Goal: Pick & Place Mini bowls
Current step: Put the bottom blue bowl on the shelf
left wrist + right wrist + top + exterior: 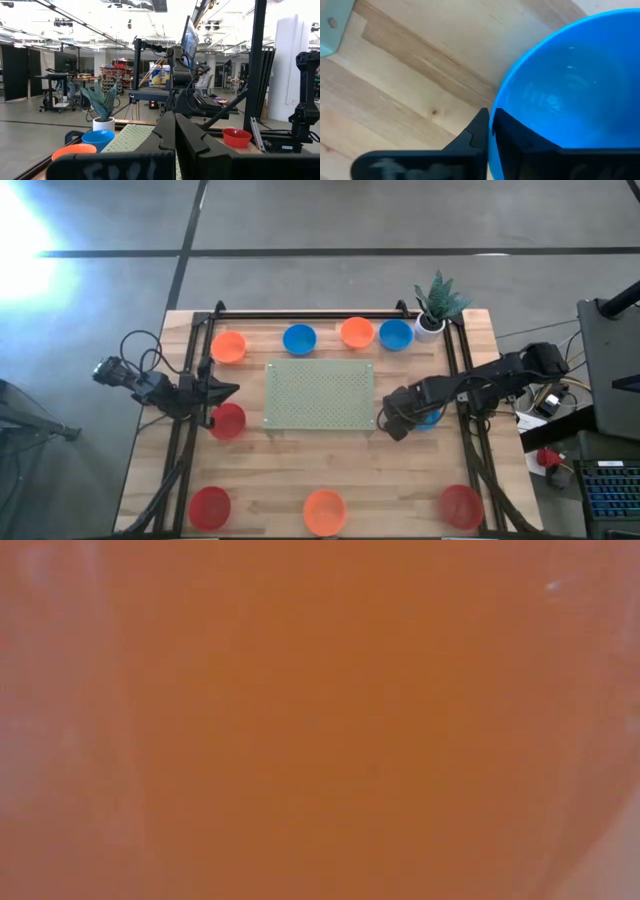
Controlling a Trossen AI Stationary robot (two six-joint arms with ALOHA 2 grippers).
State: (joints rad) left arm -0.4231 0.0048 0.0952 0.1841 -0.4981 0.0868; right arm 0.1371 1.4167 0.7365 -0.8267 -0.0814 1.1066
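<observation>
Three red bowls (227, 421), three orange (230, 346), apparently three blue (299, 338), one plant (435, 305), one mat (319, 394)

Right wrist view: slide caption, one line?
Right end effector shut on the rim of a blue mini bowl over the wooden table, beside the green mat's corner.

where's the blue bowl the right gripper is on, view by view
High: blue bowl right of the mat, mostly under the right gripper.
Low: not visible; orange fills the picture.
Left wrist: not identifiable.
Right wrist: fills the right side, rim between the fingers.
Shared landmark: the mat's corner.
</observation>
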